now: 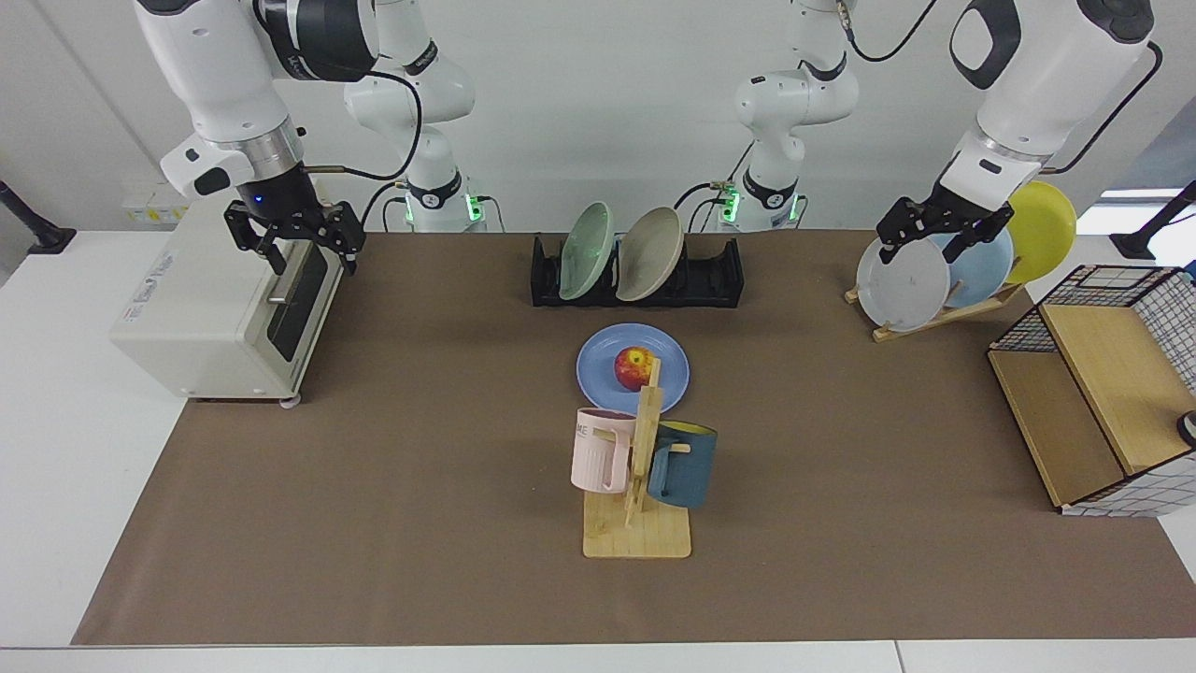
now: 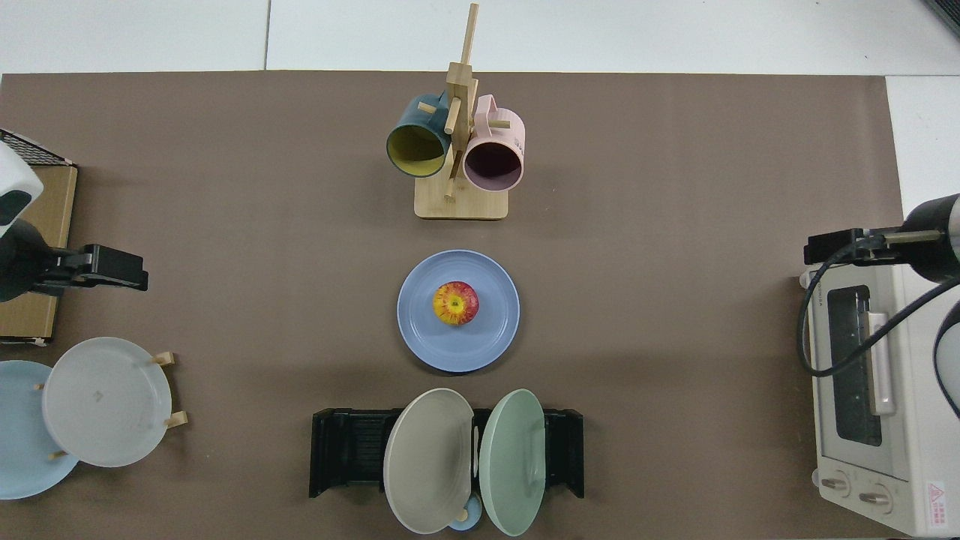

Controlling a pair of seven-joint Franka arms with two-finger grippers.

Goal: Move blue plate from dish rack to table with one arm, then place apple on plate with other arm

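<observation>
The round, matte periwinkle-blue plate (image 1: 633,368) lies flat on the brown mat of the white tabletop (image 1: 420,523), just in front of the low black slotted dish rack (image 1: 637,273). The small red apple with yellow patches (image 1: 634,367) sits near the plate's middle. Judging by that, both halves of the task look finished: the plate is out of the rack and the fruit rests on it.

Neither arm is near the rack. The right gripper (image 1: 294,242) hangs over the front top edge of the cream-white toaster oven (image 1: 220,308), well apart from the rack on one side, its fingers spread and empty. The left gripper (image 1: 944,224) hovers well apart from the rack on the other side, above the white plate in the slanted light-wood plate stand (image 1: 934,313), fingers likewise apart and holding nothing.

The rack holds a pale green plate (image 1: 586,250) and a beige plate (image 1: 649,253), both leaning in their slots. Beyond the blue plate from the rack stands a wooden mug tree (image 1: 640,486) carrying a pink mug (image 1: 598,449) and a dark blue mug (image 1: 684,465); in the facing view its post partly hides the plate's rim. A wire-and-wood crate (image 1: 1103,393) stands farther from the rack than the plate stand.
</observation>
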